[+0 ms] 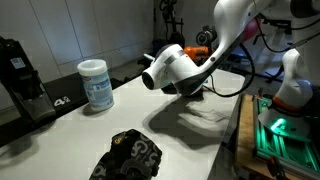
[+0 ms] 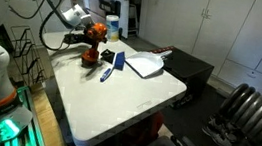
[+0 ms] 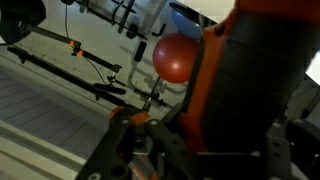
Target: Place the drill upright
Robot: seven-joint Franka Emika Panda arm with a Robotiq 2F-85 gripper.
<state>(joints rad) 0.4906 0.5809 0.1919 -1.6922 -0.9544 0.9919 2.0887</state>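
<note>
A: Where is the drill (image 2: 94, 46)?

B: In the gripper, held above the white table (image 2: 127, 103) — orange body on top, black part below, looking roughly upright.

A: And the gripper (image 2: 88, 31)?

B: Clamped around the drill, whose orange-and-black body fills the wrist view. A white tub (image 1: 96, 85) and a black bundle (image 1: 128, 155) sit well apart from it.

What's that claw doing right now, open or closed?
Claw: closed, gripping the drill.
</note>
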